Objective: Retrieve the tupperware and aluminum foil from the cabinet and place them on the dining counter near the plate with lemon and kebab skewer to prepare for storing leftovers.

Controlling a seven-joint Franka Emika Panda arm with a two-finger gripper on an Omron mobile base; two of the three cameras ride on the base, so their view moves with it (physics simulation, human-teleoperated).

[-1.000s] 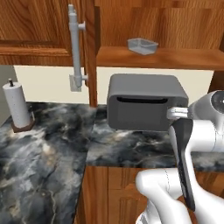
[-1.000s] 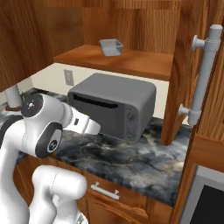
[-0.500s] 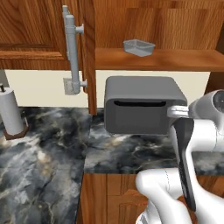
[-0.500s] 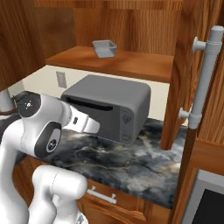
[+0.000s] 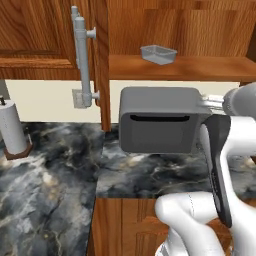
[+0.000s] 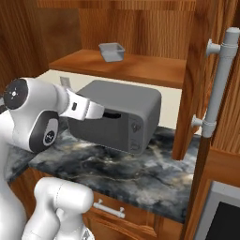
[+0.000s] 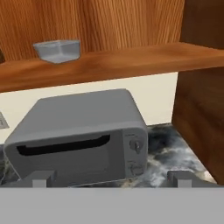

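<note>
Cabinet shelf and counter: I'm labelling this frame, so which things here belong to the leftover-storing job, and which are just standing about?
Belongs to the job:
- tupperware, on the open shelf
- cabinet, doors open
- gripper, facing the microwave, holding nothing

Just standing about:
- microwave, on the counter under the shelf
- paper towel roll, at the left
- marble counter

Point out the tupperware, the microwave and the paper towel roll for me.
tupperware (image 5: 158, 54), left base view: front wall of the tub on the cabinet shelf.
microwave (image 7: 74, 146), hand view: its front door.
paper towel roll (image 5: 12, 129), left base view: side of the white roll.
</note>
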